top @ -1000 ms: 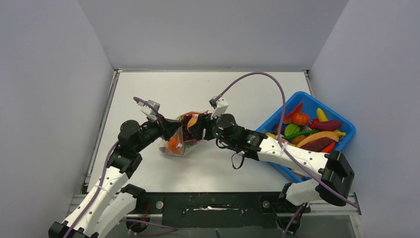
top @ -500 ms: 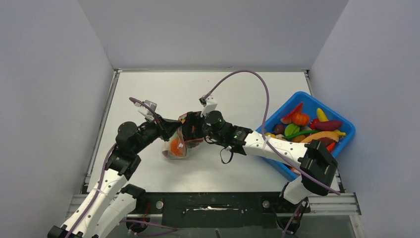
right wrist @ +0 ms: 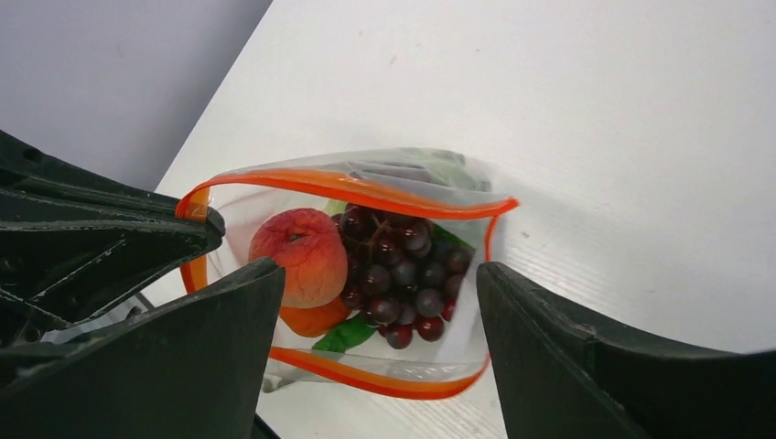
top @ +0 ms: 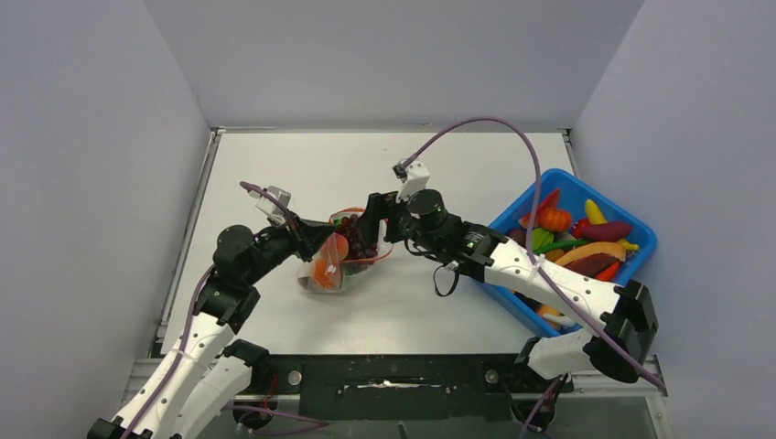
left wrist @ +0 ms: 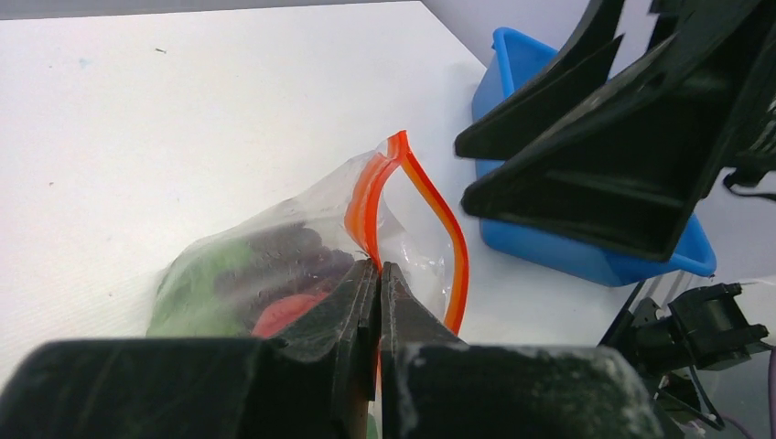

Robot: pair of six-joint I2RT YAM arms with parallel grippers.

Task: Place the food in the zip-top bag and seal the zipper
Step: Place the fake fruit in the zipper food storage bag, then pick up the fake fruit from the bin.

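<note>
Right wrist view looks down into the zip-top bag (right wrist: pixel 462 320), which sits on the tabletop (right wrist: pixel 595 110) with its mouth gaping; purple grapes (right wrist: pixel 403 270), a peach-coloured piece (right wrist: pixel 302 256) and a green leaf (right wrist: pixel 343 337) lie inside. The right gripper (right wrist: pixel 380 279) hangs spread wide, holding nothing, just above that mouth. The left gripper (left wrist: pixel 378 270) is clenched on the zipper (left wrist: pixel 366 206) at one edge.

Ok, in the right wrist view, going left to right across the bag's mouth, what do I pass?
The left end effector pinching the bag at its corner → peach → grapes.
</note>
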